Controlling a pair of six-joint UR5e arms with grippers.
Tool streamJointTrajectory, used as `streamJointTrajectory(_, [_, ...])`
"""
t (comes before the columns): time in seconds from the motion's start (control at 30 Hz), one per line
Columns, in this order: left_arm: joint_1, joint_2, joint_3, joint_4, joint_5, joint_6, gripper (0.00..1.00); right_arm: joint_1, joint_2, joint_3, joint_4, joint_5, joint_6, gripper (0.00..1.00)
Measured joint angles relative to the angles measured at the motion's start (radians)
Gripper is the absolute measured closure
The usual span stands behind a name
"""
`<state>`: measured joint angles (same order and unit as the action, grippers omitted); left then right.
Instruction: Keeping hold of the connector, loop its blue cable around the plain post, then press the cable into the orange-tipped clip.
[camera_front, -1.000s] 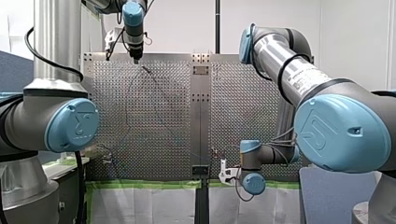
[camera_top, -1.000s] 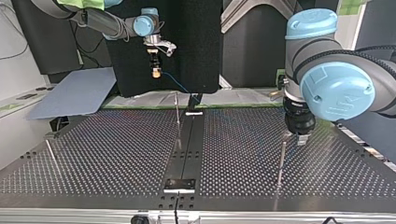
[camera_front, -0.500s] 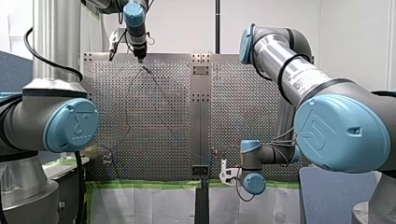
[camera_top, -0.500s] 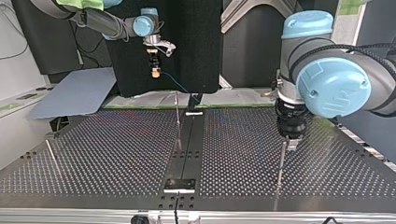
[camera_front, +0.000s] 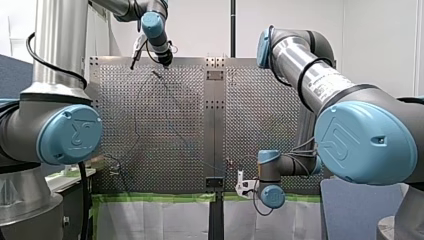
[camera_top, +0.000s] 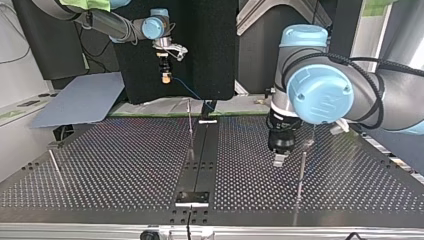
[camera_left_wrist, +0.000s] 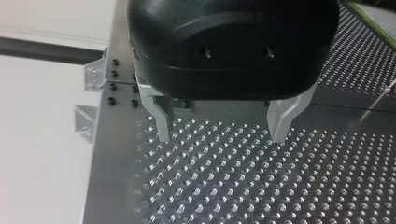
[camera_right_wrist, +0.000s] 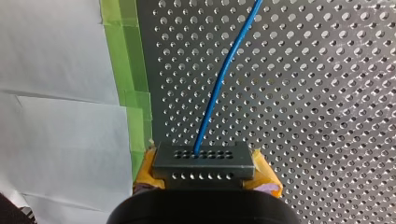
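My right gripper (camera_right_wrist: 204, 170) is shut on the grey connector (camera_right_wrist: 204, 157), its yellow pads on both sides. The blue cable (camera_right_wrist: 223, 77) runs out of the connector, ahead over the perforated plate. In the top view my right gripper (camera_top: 165, 77) hangs at the table's far edge, and the cable (camera_top: 188, 90) drops toward the centre. My left gripper (camera_left_wrist: 223, 134) is open, its metal fingers (camera_left_wrist: 162, 120) just above the plate with nothing between them. It hovers (camera_top: 278, 160) beside a thin metal post (camera_top: 301, 172).
Another thin post (camera_top: 190, 125) stands by the black centre rail (camera_top: 200, 165), and a third post (camera_top: 54, 164) leans at the top view's left. Green tape (camera_right_wrist: 128, 70) and white paper edge the plate. A blue-grey board (camera_top: 80, 100) lies beyond the table's far corner.
My left arm has swung toward the top view's left, carrying its open gripper from behind the nearby post to the centre side of it. The right arm has not moved.
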<state>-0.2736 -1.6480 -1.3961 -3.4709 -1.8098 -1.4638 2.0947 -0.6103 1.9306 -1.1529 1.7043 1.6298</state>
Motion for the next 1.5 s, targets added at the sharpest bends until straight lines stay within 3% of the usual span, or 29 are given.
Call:
streamJointTrajectory(0.53, [-0.12, -0.158, 0.029, 0.16, -0.151, 0.16, 0.01, 0.004, 0.0, 0.0, 0.001, 0.0, 0.001, 1.0])
streamJointTrajectory(0.77, [-0.101, -0.219, 0.03, 0.191, -0.228, 0.235, 0.01, 0.006, 0.0, 0.0, 0.006, 0.001, -0.001, 1.0])
streamJointTrajectory(1.0, [-0.066, -0.239, 0.03, 0.197, -0.298, 0.263, 0.01, 0.007, 0.0, 0.0, 0.011, 0.002, -0.002, 1.0])
streamJointTrajectory(1.13, [-0.057, -0.24, 0.03, 0.201, -0.31, 0.266, 0.01, 0.008, 0.0, 0.0, 0.011, 0.003, -0.002, 1.0])
streamJointTrajectory(1.33, [-0.049, -0.242, 0.029, 0.213, -0.293, 0.269, 0.01, 0.008, 0.0, 0.0, 0.011, 0.003, -0.002, 1.0])
streamJointTrajectory(1.5, [-0.049, -0.271, 0.029, 0.212, -0.295, 0.284, 0.01, 0.008, 0.0, 0.0, 0.009, 0.003, -0.002, 1.0])
